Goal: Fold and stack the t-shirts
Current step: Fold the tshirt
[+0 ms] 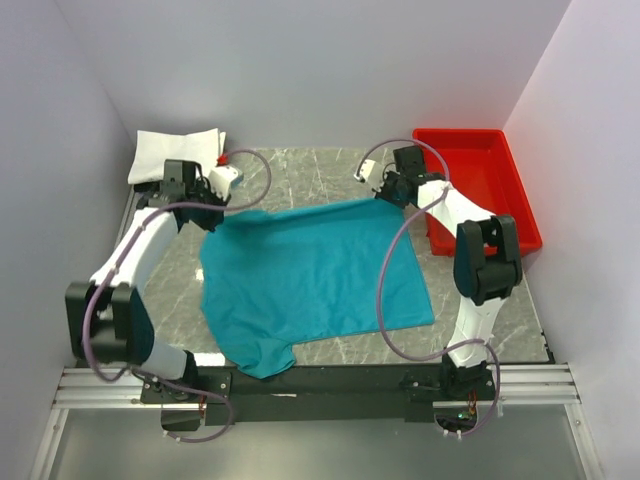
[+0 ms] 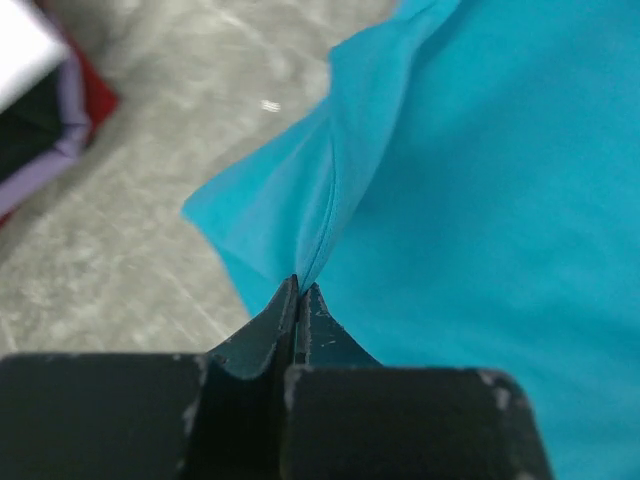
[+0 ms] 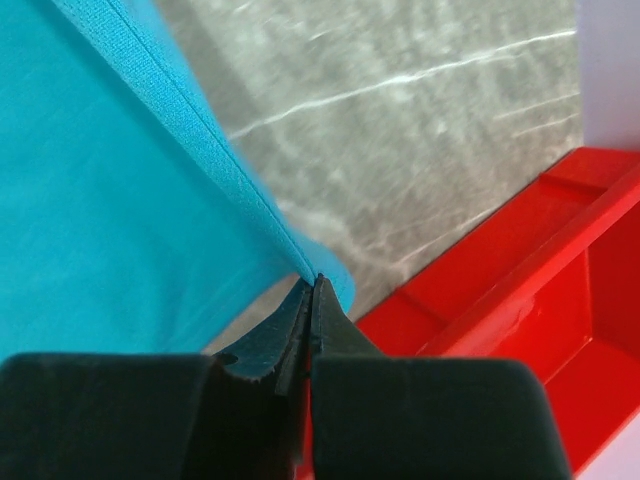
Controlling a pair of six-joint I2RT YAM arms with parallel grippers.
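Observation:
A teal-blue t-shirt [image 1: 310,280] lies spread over the middle of the marble table, one sleeve hanging over the near edge. My left gripper [image 1: 212,212] is shut on the shirt's far left corner; in the left wrist view the cloth [image 2: 480,180] rises from the pinched jaws [image 2: 298,285]. My right gripper [image 1: 385,196] is shut on the far right corner; its wrist view shows the hem [image 3: 200,130] caught between the jaws [image 3: 313,282]. A folded stack with a white t-shirt on top [image 1: 175,155] sits at the far left, with dark and red layers [image 2: 40,110] under it.
A red plastic tray [image 1: 500,185] stands at the far right, close beside my right gripper, and shows in the right wrist view [image 3: 520,300]. White walls close in the table on three sides. The black rail [image 1: 320,380] runs along the near edge.

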